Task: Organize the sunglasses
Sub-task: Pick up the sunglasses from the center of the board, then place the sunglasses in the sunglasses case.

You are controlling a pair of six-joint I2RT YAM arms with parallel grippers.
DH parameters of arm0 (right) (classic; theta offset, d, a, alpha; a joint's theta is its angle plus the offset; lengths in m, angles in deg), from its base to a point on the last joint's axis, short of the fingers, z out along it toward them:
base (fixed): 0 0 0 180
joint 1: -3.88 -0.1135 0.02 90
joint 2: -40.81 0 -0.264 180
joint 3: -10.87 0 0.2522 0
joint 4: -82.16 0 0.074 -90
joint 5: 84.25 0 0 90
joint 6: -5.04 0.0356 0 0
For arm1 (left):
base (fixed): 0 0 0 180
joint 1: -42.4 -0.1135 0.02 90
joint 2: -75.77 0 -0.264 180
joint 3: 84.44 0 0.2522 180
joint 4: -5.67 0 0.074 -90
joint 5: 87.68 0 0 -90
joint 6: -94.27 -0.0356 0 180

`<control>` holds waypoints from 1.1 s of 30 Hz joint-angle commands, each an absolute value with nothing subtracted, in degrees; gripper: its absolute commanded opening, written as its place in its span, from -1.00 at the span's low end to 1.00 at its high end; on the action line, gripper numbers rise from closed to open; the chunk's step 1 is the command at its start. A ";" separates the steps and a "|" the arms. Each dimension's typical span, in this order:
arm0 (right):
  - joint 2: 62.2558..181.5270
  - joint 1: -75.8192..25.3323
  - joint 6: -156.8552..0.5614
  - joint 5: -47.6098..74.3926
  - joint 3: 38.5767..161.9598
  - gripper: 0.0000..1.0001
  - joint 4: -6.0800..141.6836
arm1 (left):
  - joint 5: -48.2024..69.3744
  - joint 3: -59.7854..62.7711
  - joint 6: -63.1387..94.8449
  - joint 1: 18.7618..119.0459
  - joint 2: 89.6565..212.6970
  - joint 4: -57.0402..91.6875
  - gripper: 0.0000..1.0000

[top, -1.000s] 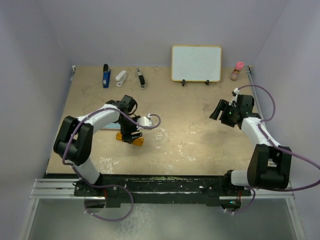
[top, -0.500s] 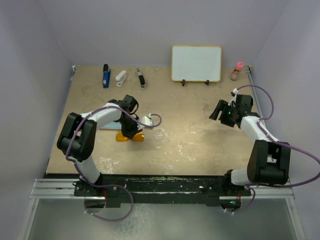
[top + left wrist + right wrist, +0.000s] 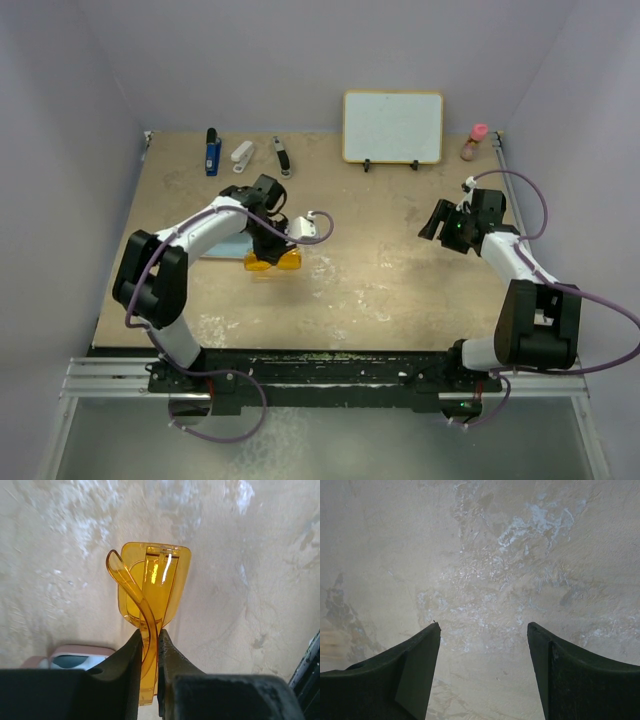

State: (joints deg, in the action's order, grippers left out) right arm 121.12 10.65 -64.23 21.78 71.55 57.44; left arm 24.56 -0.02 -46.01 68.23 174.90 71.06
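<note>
One pair of sunglasses [image 3: 150, 590], pinched by the left gripper [image 3: 148, 641] at apparently one thin temple; slippage is risked. Right gripper [image 3: 484, 630], three o'clock: spread, empty.

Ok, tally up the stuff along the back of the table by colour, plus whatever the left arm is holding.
Blue: 1, the stapler-like tool
White: 2, the small white piece and the whiteboard
Black: 1, the dark hand tool
Pink-capped: 1, the small bottle
Orange: 1, the sunglasses, clamped in the left gripper
Total: 6
</note>
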 commanded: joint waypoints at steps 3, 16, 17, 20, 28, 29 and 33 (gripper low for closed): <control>120.32 10.39 -65.33 21.18 73.23 0.48 58.18 | 16.65 3.66 -35.73 73.07 172.06 63.54 -0.91; 119.97 10.34 -66.21 20.10 73.42 0.47 57.38 | -2.44 7.86 -26.73 78.70 177.38 58.19 -0.92; 119.88 10.38 -66.23 20.20 73.34 0.48 57.37 | -1.49 6.98 -28.15 78.63 175.86 58.42 -0.92; 120.06 10.39 -66.19 20.42 73.28 0.47 57.58 | 0.51 3.69 -32.39 78.24 170.83 60.37 -0.92; 120.79 10.43 -65.75 21.39 72.54 0.47 58.64 | 11.48 2.10 -44.92 67.03 164.63 69.33 -0.92; 120.75 10.37 -65.75 21.37 72.54 0.47 58.64 | 12.10 1.99 -46.79 65.36 164.58 70.16 -0.92; 120.40 10.39 -65.71 21.27 72.58 0.47 58.29 | 11.90 -1.13 -53.31 63.32 164.75 70.12 -0.92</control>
State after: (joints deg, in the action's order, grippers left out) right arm 121.12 10.65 -65.08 21.30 71.55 57.57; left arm 8.32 1.38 -44.09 64.60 165.44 67.30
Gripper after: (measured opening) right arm 0.738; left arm 0.162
